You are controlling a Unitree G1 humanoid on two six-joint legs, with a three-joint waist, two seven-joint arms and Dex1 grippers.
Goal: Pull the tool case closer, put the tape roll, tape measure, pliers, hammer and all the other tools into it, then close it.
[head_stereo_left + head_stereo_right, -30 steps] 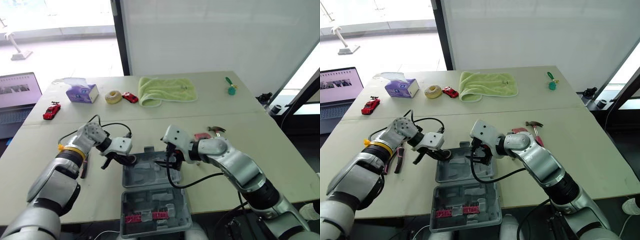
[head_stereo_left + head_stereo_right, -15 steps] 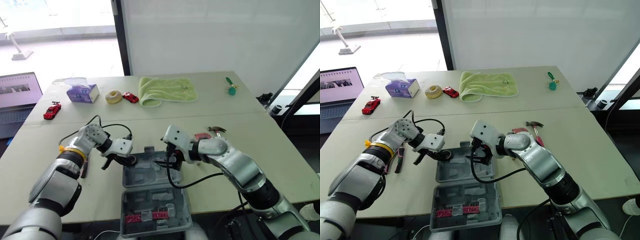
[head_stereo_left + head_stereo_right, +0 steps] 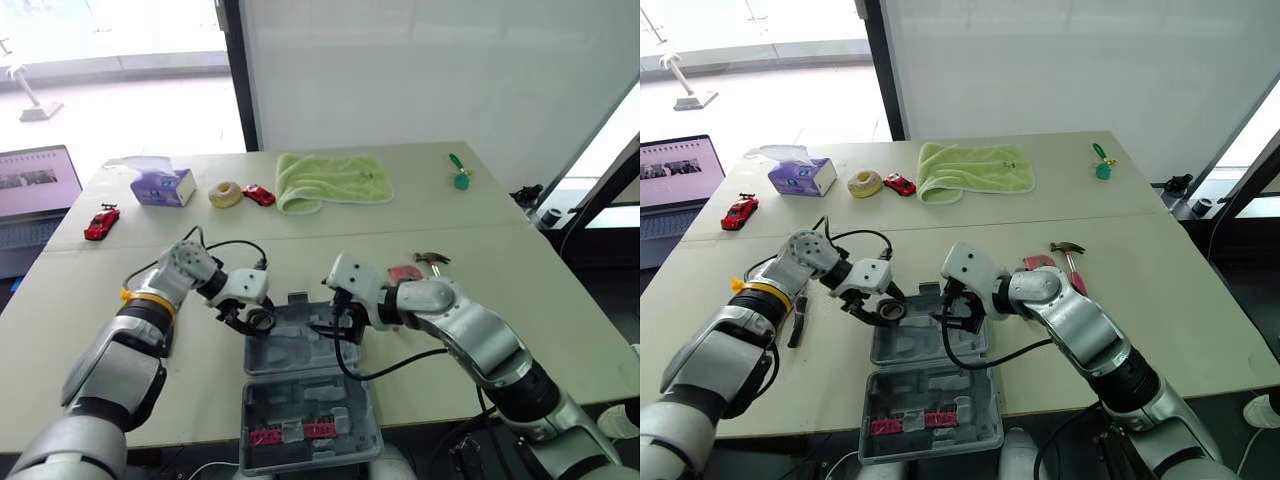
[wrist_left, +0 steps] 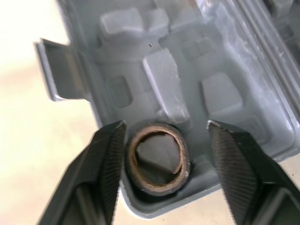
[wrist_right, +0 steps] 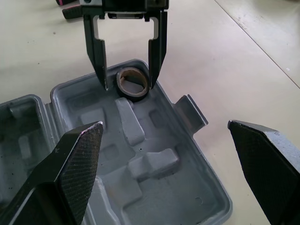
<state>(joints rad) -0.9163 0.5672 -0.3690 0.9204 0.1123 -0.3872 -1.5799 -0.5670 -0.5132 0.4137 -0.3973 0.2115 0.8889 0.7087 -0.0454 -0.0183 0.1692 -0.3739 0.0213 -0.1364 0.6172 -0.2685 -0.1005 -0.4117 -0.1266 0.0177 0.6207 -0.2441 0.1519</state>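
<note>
The tool case (image 3: 300,385) lies open at the near edge of the bench (image 3: 500,210). It is of grey plastic and has two halves. In the nearer half a row of small red pieces (image 3: 285,435) is kept, and the farther half is moulded into empty pockets of different shapes.

The tape roll (image 4: 157,159), a dark ring with a brown cardboard core, is laid flat in the far corner pocket on the robot's left side.

The left end effector (image 4: 165,125) is held open directly over this roll, with one black finger on each side. One finger is just beside the roll, the other is well apart from it, and nothing is gripped. The left arm is stretched in from the left, low over the bench, with the wrist turned towards the case.

The right end effector (image 5: 164,125) is spread wide and holds nothing. It is placed above the farther half on the right side, on a bent arm coming from the near right.

The pliers (image 3: 797,322) are seen on the bench beside the left forearm, and the hammer (image 3: 432,259) lies beyond the right arm.

At the far edge a green cloth (image 3: 333,180) is spread.
</note>
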